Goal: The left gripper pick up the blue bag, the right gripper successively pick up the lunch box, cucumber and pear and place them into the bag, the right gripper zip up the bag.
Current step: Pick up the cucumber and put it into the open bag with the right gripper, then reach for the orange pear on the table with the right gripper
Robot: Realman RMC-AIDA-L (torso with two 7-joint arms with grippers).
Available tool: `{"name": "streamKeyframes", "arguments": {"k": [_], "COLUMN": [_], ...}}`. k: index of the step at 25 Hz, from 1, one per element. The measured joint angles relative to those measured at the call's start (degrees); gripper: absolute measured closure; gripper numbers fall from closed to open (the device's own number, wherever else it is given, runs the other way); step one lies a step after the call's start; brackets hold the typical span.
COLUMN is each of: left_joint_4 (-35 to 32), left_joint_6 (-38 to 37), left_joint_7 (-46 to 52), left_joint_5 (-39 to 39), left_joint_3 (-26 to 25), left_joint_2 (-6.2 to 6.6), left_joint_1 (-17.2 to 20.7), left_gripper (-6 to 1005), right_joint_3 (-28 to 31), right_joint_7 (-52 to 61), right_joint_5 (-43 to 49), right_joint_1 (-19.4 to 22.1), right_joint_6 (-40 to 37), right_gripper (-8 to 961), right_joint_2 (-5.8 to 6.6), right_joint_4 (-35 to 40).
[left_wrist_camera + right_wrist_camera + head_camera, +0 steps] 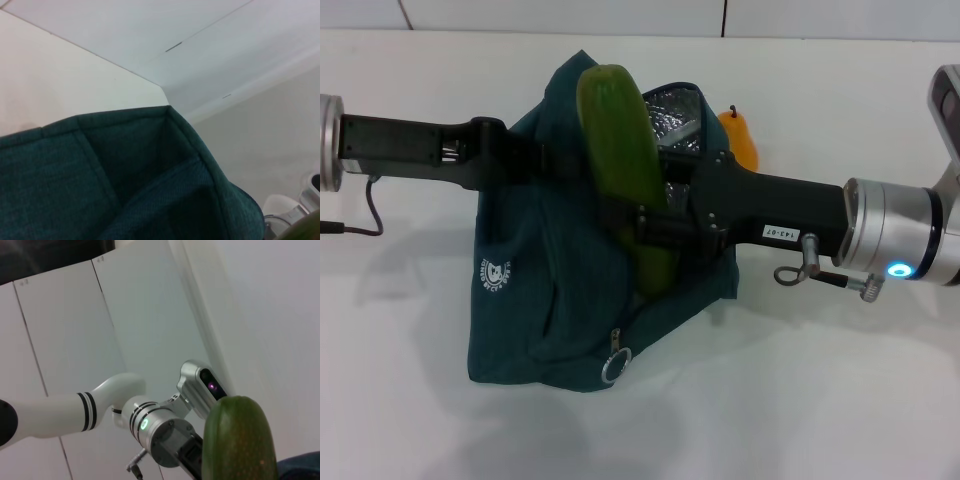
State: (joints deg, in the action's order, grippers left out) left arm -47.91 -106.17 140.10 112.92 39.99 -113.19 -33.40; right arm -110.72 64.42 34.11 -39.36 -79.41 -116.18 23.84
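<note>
The blue bag (550, 300) stands on the white table with its top open, showing foil lining (675, 110). My left gripper (548, 160) reaches in from the left and is shut on the bag's upper edge; the bag's fabric (125, 180) fills the lower part of the left wrist view. My right gripper (638, 228) comes from the right and is shut on the cucumber (625, 160), which stands tilted with its lower end down at the bag's opening. The cucumber's top also shows in the right wrist view (240, 440). The pear (740, 135) sits on the table behind the right arm. The lunch box is hidden.
The zipper's ring pull (617, 367) hangs at the bag's front lower edge. A black cable (350, 230) hangs from the left arm. The white table (800, 400) stretches in front, with a wall at the back. The left arm (150, 425) shows in the right wrist view.
</note>
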Motion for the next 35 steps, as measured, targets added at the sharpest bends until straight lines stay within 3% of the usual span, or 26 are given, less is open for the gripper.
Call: {"name": "streamKeyframes", "arguments": {"k": [18, 23, 29, 31, 35], "left_joint_4": [0.0, 0.0, 0.0, 0.0, 0.0], "left_joint_6": [-0.1, -0.1, -0.2, -0.2, -0.1], "left_joint_7": [0.0, 0.0, 0.0, 0.0, -0.2], "left_joint_5": [-0.1, -0.1, -0.2, -0.3, -0.8], "left_joint_3": [0.0, 0.0, 0.0, 0.0, -0.1], "left_joint_2": [-0.01, -0.01, 0.0, -0.01, -0.09], "left_joint_1": [-0.2, -0.2, -0.1, -0.1, 0.0], "left_gripper": [945, 944, 944, 944, 943], "right_joint_3": [-0.3, 0.7, 12.3, 16.7, 19.8], "right_joint_7": [-3.9, -4.0, -4.4, -4.6, -4.7], "right_joint_5": [-0.2, -2.2, -2.7, -2.5, -2.4], "right_joint_1": [0.8, 1.9, 8.0, 9.8, 10.1], "right_joint_6": [-0.2, -1.3, -2.6, -1.8, 2.8], "right_gripper": [369, 214, 76, 77, 78], "right_joint_2": [0.0, 0.08, 0.89, 1.18, 2.17], "right_joint_4": [0.6, 0.6, -0.3, -1.3, -3.0]}}
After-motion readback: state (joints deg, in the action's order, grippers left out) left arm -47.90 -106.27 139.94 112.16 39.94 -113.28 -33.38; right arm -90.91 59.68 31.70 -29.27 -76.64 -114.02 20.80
